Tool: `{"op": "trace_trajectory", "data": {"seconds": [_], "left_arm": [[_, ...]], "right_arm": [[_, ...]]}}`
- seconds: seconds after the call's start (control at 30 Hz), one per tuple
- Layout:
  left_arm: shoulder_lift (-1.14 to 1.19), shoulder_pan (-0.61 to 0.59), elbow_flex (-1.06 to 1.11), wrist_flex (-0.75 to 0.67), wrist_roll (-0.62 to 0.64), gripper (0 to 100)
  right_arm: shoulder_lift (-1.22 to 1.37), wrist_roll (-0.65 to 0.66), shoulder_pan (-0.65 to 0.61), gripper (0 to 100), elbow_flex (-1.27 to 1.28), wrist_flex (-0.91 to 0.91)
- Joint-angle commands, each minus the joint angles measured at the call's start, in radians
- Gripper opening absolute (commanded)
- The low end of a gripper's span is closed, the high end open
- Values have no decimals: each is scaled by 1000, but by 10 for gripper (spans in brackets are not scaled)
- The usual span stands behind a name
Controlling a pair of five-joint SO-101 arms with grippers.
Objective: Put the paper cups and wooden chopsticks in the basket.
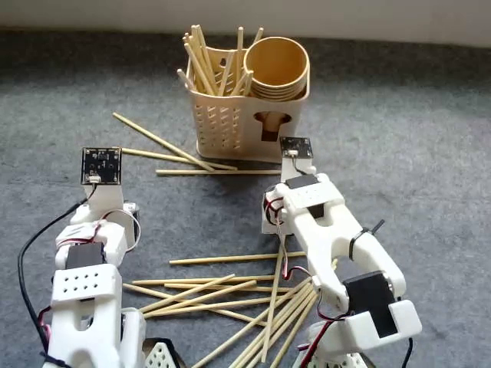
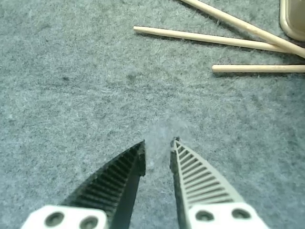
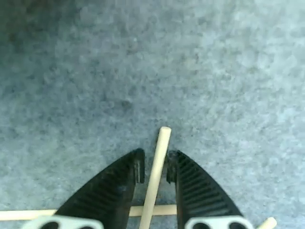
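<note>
A cream slotted basket (image 1: pixel 230 130) stands at the back on grey carpet. It holds stacked paper cups (image 1: pixel 276 65) and several wooden chopsticks (image 1: pixel 203 57). My right gripper (image 3: pixel 153 164) is low over the carpet in front of the basket, partly open around a single chopstick (image 3: pixel 159 143) that runs lengthwise between its fingers, tip poking out ahead. My left gripper (image 2: pixel 158 143) hovers over bare carpet at the left, slightly open with nothing in it. Three loose chopsticks (image 2: pixel 205 38) lie ahead of it, by the basket's corner (image 2: pixel 293 19).
Several more chopsticks (image 1: pixel 230 295) lie fanned out on the carpet between the two arm bases. Three others (image 1: pixel 176 157) lie at the basket's front left. Bare carpet spreads to the far left and far right.
</note>
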Motion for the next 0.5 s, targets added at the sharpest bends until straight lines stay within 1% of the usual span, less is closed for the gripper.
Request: {"op": "trace_trajectory", "data": {"seconds": [0.0,0.3,0.47], "left_arm": [[-18,-10,-5,-21,-5,102],[-18,-8,-5,-21,-5,102],[-18,-8,-5,-21,-5,102]], "right_arm": [[2,-11,7,70,-4,-21],[-4,-11,7,70,-4,-16],[-4,-11,7,61,-13,54]]}}
